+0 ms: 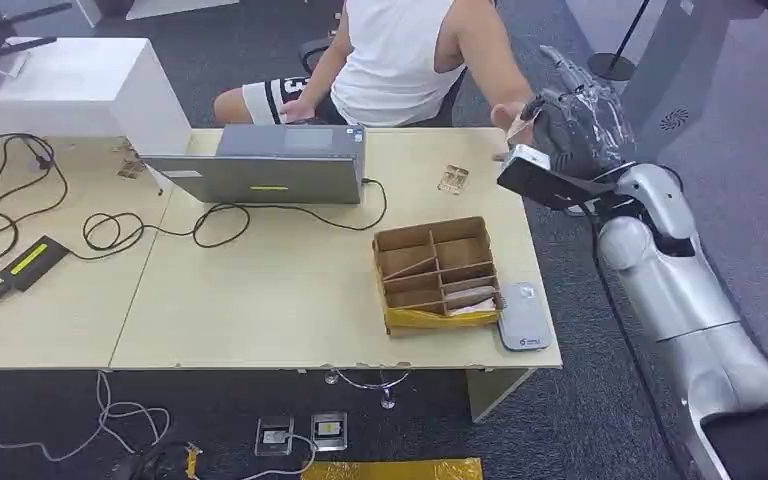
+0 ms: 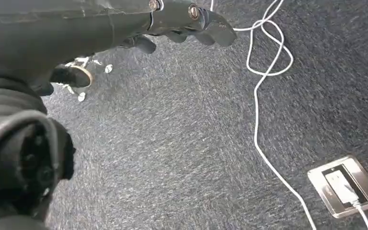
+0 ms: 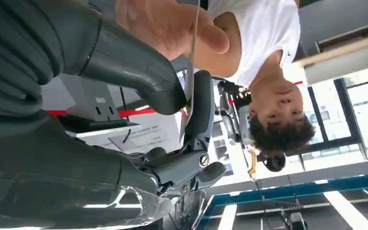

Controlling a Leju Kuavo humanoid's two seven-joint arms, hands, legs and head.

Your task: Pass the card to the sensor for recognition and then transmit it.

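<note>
My right hand (image 1: 580,118) is raised past the table's far right corner. It pinches a thin card (image 3: 190,81), seen edge-on, between the thumb (image 3: 134,67) and a finger (image 3: 201,105). A seated person's hand (image 3: 172,24) has hold of the card's other end; the person's hand (image 1: 508,118) meets mine in the head view. The grey flat sensor (image 1: 523,317) lies at the table's front right corner, well below and nearer than my hand. My left hand (image 2: 124,28) hangs over the carpet, holding nothing, fingers loosely apart.
A compartmented cardboard box (image 1: 438,272) stands beside the sensor. A laptop (image 1: 270,165) with cables sits mid-table, and a small tan piece (image 1: 452,180) lies near the far edge. A white cable (image 2: 263,96) and floor socket (image 2: 347,184) lie on the carpet.
</note>
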